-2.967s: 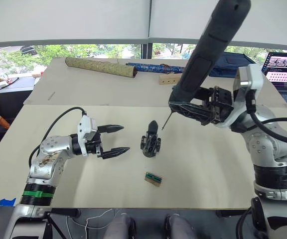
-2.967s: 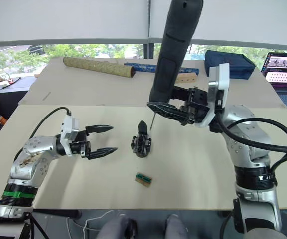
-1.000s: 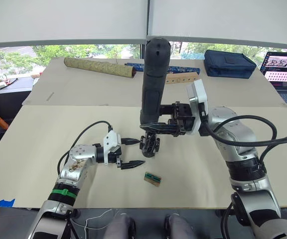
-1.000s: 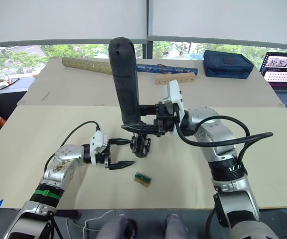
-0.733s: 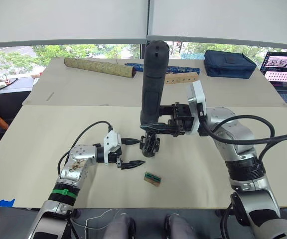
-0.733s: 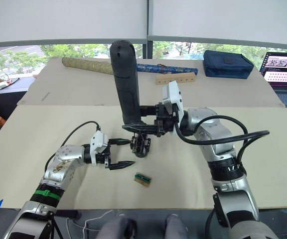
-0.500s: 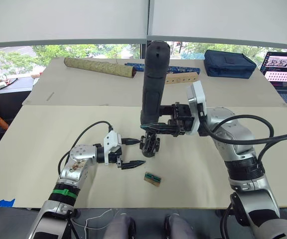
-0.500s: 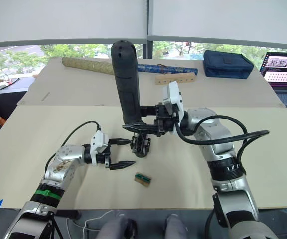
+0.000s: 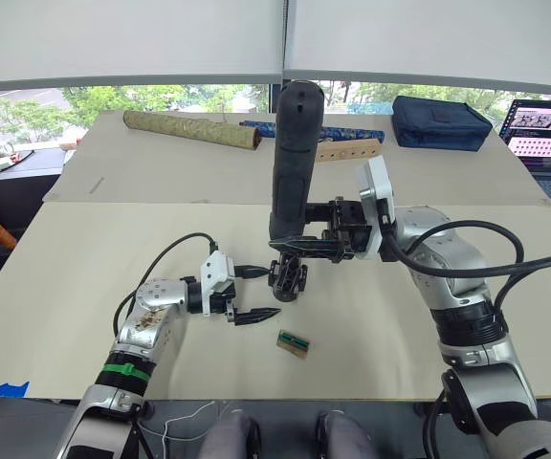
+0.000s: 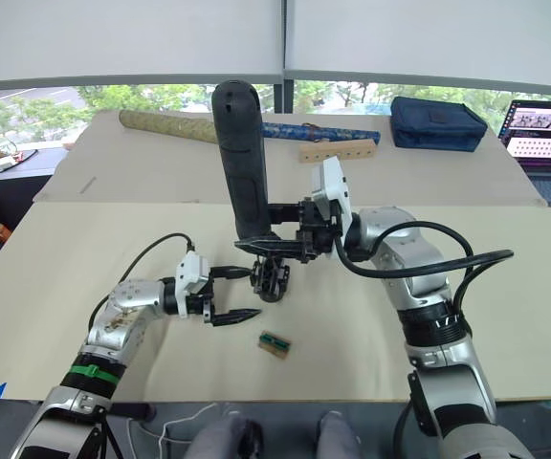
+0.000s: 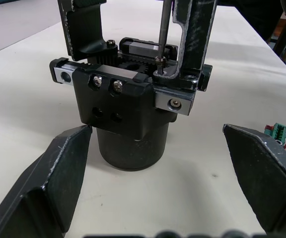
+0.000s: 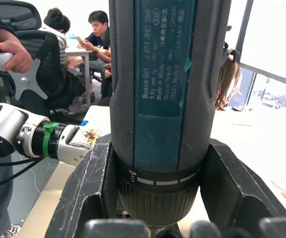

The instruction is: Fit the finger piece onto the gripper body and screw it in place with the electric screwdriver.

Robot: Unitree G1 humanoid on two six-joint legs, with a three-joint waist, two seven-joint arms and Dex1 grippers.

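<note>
Upright over the gripper body (image 9: pixel 288 279) at mid-tabletop (image 9: pixel 84 287), the screwdriver (image 9: pixel 292 163) stands clamped in the right gripper (image 9: pixel 306 251), its bit (image 11: pixel 162 29) resting on a screw head on the body's top. The finger piece (image 11: pixel 86 27) looks already seated, so the fitting seems done and the fastening under way; how deep the screw sits cannot be judged. The left gripper (image 9: pixel 256 294) waits just beside the body with fingers spread wide, touching nothing. From the head cameras the screwdriver hides the bit's contact, and the finger piece's tip runs out of the left wrist view. A small green connector (image 9: pixel 295 344) lies nearby.
</note>
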